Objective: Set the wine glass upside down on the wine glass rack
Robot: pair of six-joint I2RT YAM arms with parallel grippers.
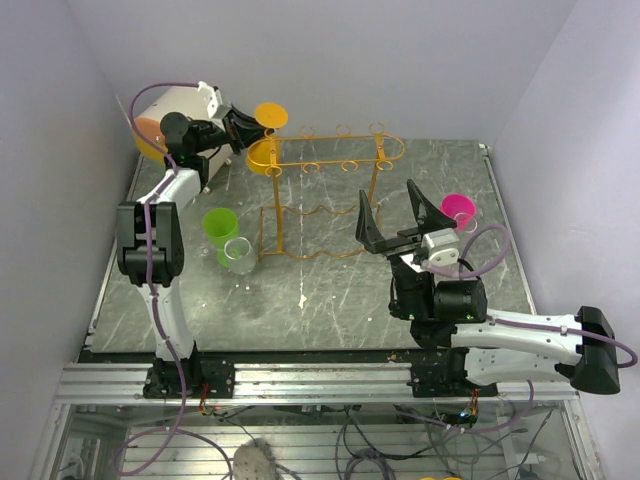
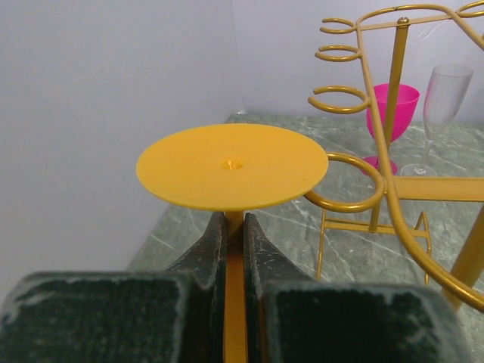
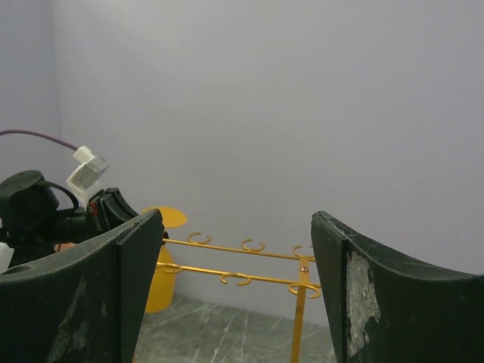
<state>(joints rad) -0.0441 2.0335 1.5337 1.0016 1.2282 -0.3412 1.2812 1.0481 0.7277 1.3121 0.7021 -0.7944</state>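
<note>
A: What's the count on the surface (image 1: 330, 300)?
B: One wine glass rack (image 2: 345, 206), standing mid-surface toward the far edge. The top view is showing five glasses: one orange wine glass (image 2: 232, 166), one green glass (image 1: 220, 224), two clear glasses (image 1: 239, 255) and one pink glass (image 1: 458, 208).
A: Are the wrist cams agreeing?
B: Left wrist is also showing a clear flute (image 2: 448, 94) standing just beside the pink one. It matches the top view, so five.
A: Where's the orange one sitting?
B: It's being held foot-up near the far-left corner, at the rack's left end. The left jaws are clamping its stem just under the foot. The stem is sitting outside the end loop, with the foot disc overlapping that loop's rim.
A: And the others?
B: Green and one clear are standing upright close together near the left edge. Pink and the clear flute are standing upright near the right edge.
A: Right jaws?
B: Spread wide, gripping nothing, hovering between the rack's right end and the pink glass.
</note>
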